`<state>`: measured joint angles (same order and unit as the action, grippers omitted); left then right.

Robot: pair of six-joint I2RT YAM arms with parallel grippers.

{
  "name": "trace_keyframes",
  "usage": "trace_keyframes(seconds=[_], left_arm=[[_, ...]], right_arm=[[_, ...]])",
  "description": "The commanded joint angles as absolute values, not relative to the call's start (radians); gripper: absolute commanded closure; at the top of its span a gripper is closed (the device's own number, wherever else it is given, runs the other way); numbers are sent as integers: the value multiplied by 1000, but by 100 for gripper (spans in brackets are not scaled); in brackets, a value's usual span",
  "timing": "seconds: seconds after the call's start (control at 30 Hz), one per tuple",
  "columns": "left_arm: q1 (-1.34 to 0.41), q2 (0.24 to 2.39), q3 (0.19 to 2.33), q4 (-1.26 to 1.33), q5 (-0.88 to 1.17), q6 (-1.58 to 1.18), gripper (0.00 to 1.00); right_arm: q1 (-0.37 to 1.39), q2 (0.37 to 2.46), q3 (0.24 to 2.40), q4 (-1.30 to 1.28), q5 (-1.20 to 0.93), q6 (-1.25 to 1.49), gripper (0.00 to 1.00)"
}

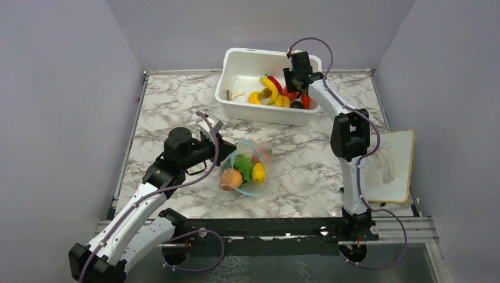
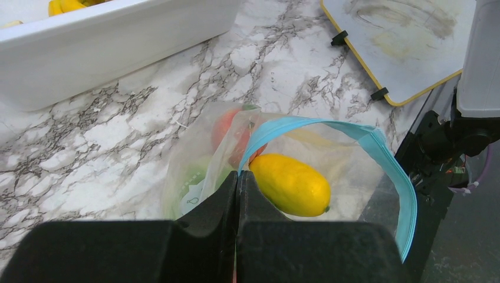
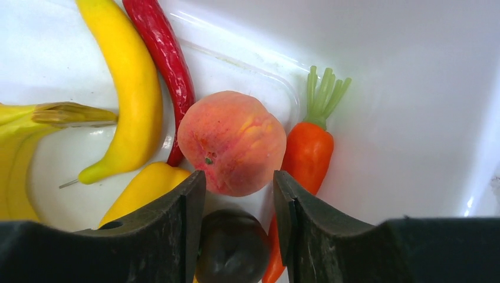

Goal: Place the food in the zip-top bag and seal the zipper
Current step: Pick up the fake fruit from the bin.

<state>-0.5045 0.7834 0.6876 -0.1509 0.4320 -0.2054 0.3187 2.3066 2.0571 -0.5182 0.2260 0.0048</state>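
Pinching the rim of the zip-top bag (image 1: 244, 171) in the left end effector (image 2: 237, 194), toward the counter's (image 1: 177, 106) near edge — lettuce (image 1: 243, 164), yellow fruit (image 2: 289, 184) inside, zipper (image 2: 377, 147) unsealed. Straddling a peach (image 3: 232, 141) in the far-edge white tub (image 1: 236, 59) with the spread right end effector (image 3: 239, 200) — loading unfinished.

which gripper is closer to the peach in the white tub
Right. The right gripper hovers open just at the peach in the tub; the left gripper is away at the bag, shut on its zipper.
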Motion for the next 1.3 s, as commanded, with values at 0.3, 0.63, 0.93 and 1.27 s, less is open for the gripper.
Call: trace_keyframes(seconds=[0.3, 0.63, 0.93, 1.27], left_arm=[[-509, 758, 683, -137, 395, -196, 100], [-508, 769, 683, -137, 387, -192, 100], [-508, 773, 684, -137, 382, -192, 100], [-508, 771, 683, -137, 382, -192, 100]], right_arm=[[312, 2322, 2098, -494, 223, -25, 10], [313, 2430, 2181, -498, 237, -22, 7], [311, 2484, 2211, -505, 244, -46, 23], [311, 2424, 2191, -489, 221, -52, 53]])
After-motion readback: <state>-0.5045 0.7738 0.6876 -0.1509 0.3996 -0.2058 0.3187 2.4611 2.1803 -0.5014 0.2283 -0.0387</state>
